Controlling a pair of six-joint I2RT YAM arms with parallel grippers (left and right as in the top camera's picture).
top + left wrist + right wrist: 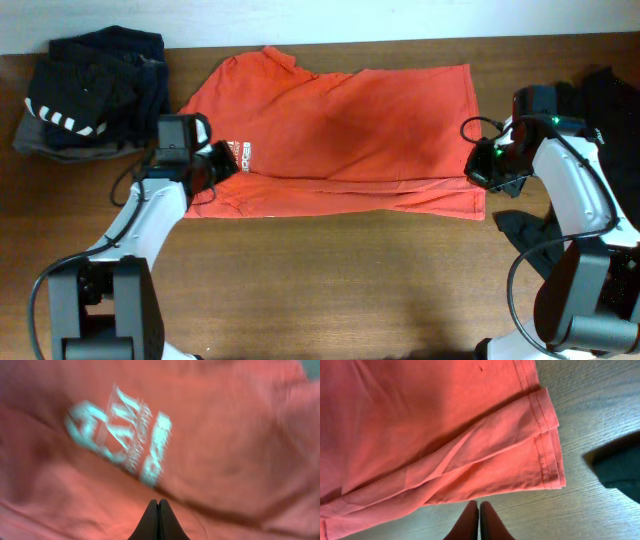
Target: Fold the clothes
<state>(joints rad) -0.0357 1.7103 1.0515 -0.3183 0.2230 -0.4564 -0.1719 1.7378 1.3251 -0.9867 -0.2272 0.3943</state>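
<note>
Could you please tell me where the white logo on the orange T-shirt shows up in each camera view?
Overhead: the logo sits in the left part of the picture, on the T-shirt, right by the left gripper.
Left wrist: the logo is left of centre, blurred.
Right wrist: not in it; only the T-shirt's fabric and hem, the wooden table and a dark cloth show.
Shared landmark: the orange T-shirt itself, seen in all three views.

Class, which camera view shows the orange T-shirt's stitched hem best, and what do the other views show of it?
The right wrist view: the hem lies close and sharp, its stitching visible. Overhead shows it only as the T-shirt's small right edge. The left wrist view shows none of it, only blurred fabric and white lettering.
</note>
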